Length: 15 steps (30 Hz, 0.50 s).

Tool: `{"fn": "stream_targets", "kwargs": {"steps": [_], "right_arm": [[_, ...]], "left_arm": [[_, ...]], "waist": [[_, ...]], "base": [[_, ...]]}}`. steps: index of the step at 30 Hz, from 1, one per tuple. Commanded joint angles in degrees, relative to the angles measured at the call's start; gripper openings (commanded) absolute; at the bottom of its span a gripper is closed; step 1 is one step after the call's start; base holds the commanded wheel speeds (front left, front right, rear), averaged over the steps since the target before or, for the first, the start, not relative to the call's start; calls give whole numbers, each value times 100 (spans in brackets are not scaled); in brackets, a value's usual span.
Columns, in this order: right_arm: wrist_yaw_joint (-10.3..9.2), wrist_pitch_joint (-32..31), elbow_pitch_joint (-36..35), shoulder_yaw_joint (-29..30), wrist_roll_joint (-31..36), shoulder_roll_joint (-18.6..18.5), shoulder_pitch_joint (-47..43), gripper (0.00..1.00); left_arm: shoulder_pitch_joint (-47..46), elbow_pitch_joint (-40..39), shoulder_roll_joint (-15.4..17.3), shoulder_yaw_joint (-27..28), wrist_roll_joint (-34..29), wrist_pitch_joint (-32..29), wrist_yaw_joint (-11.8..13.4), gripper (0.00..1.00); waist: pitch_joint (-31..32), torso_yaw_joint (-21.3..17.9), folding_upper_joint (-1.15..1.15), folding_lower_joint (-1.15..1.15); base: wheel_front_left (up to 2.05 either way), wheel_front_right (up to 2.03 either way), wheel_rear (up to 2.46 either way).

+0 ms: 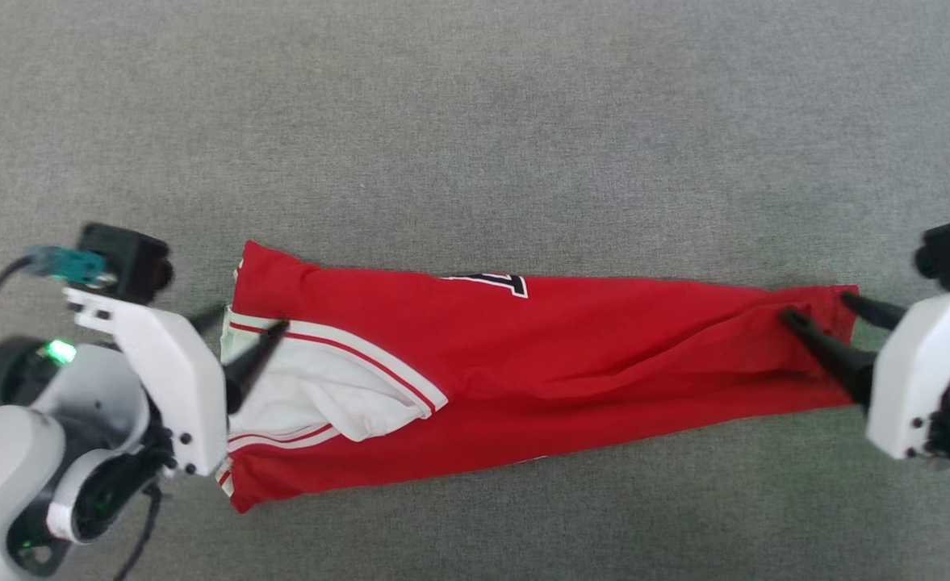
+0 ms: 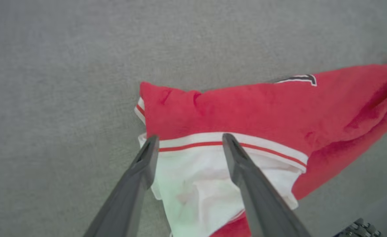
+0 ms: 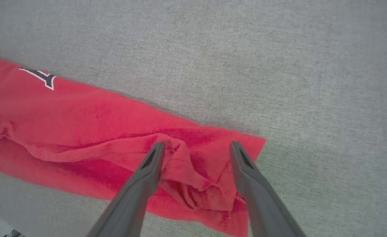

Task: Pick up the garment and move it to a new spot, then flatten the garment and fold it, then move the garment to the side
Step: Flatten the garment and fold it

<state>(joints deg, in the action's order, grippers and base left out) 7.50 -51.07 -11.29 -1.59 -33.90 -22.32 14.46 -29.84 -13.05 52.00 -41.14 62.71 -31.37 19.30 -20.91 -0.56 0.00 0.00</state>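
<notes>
The garment (image 1: pixel 571 355), a red jersey with a white sleeve and striped trim, lies stretched in a long narrow band across the grey surface. A bit of black, white-outlined lettering (image 1: pixel 495 282) peeks out at its far edge. My left gripper (image 1: pixel 249 327) stands open over the sleeve end, its fingers (image 2: pixel 145 164) spread apart above the white cloth (image 2: pixel 200 184) and holding nothing. My right gripper (image 1: pixel 818 311) is open too, over the rumpled red hem (image 3: pixel 196 171) at the other end, with no cloth pinched between its fingers (image 3: pixel 246 168).
Grey carpet-like surface (image 1: pixel 475 121) spreads all around the garment, with wide room beyond it and in front of it.
</notes>
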Motion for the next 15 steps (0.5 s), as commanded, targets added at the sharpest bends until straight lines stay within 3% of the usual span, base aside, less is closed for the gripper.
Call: {"fn": "stream_targets", "kwargs": {"steps": [1,7,15], "right_arm": [[-2,-77,-62,167,-24,-43,-62,100],[-2,-310,196,532,-55,-58,-45,100],[-2,-510,801,422,-82,-6,97,100]], "left_arm": [[155,-63,22,158,-168,481,-114,100],[561,-73,-30,569,-498,1948,-261,100],[1117,254,-309,876,-606,3360,-331,100]], "waist": [[-11,8,0,0],[-112,129,0,0],[-201,361,0,0]], "base": [[0,0,0],[0,0,0],[0,0,0]]}}
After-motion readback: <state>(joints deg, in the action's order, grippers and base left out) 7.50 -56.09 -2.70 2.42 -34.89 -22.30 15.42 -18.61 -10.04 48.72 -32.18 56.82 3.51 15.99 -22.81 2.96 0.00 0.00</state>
